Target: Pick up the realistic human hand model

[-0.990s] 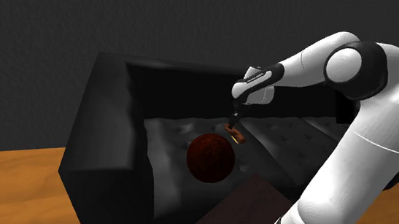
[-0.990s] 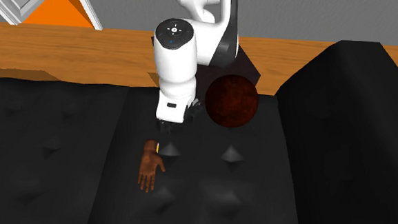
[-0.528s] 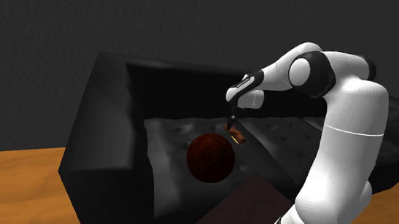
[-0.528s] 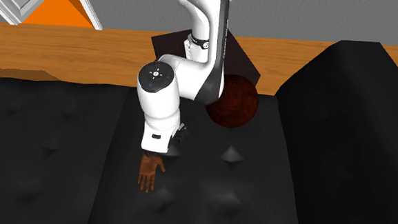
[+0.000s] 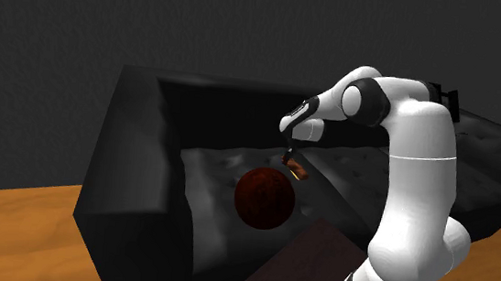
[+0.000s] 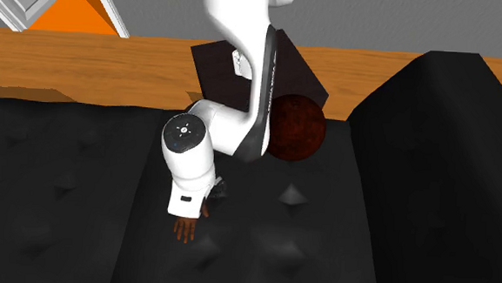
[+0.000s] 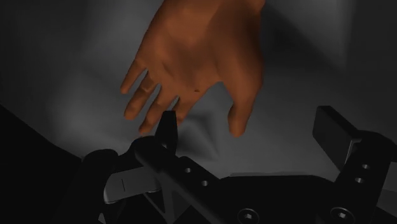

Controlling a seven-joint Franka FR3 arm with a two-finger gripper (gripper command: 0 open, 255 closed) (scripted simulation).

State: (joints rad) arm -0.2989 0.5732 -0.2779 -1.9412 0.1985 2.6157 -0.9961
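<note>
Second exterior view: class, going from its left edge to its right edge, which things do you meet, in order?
Orange triangle → hand model → dark red ball → black sofa armrest.

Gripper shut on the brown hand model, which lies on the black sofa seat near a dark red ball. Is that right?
Not quite. The gripper is open, not shut on the brown hand model: the wrist view shows its fingers standing apart, clasping nothing. The model does lie on the black sofa seat near the dark red ball.
</note>
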